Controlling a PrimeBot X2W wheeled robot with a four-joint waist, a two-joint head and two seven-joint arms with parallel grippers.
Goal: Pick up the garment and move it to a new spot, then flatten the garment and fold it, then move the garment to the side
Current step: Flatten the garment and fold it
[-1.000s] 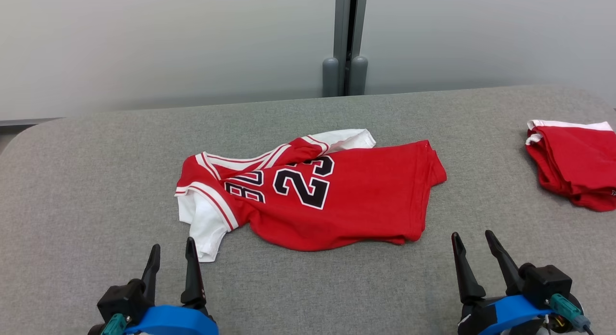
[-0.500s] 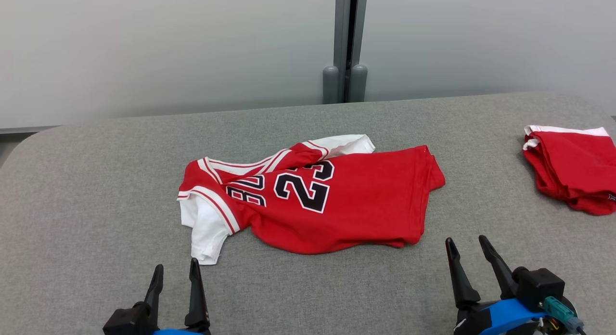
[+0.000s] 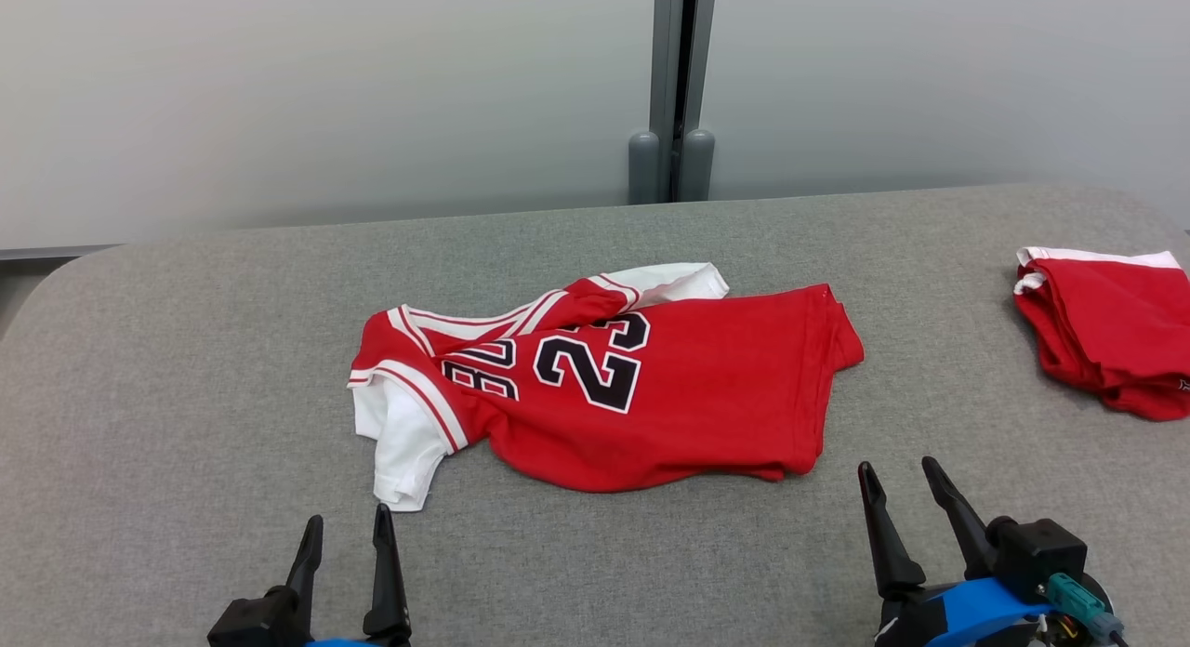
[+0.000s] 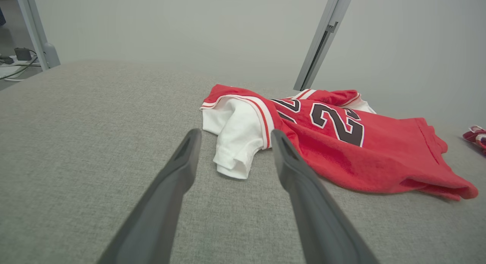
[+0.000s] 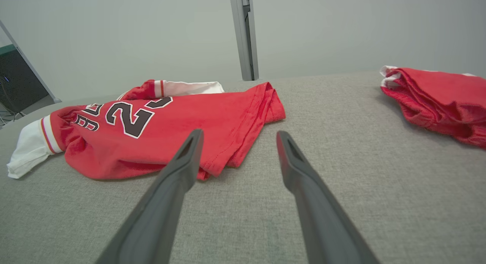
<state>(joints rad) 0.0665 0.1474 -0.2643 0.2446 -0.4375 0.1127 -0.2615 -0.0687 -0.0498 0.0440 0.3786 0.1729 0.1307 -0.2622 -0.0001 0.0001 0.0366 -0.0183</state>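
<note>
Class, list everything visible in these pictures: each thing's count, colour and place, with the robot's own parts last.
jersey: one, red with white sleeves and black 23, crumpled mid-table.
second garment: one, red with white trim, at table's right edge.
table: one, grey fabric, under both garments.
post: one, grey, behind table's far edge.
wall: one, pale grey, behind table.
left gripper: one, dark, open, lower left, near white sleeve, not touching.
right gripper: one, dark, open, lower right.

Head looks down; wrists low; garment (image 3: 697,396) shared.
</note>
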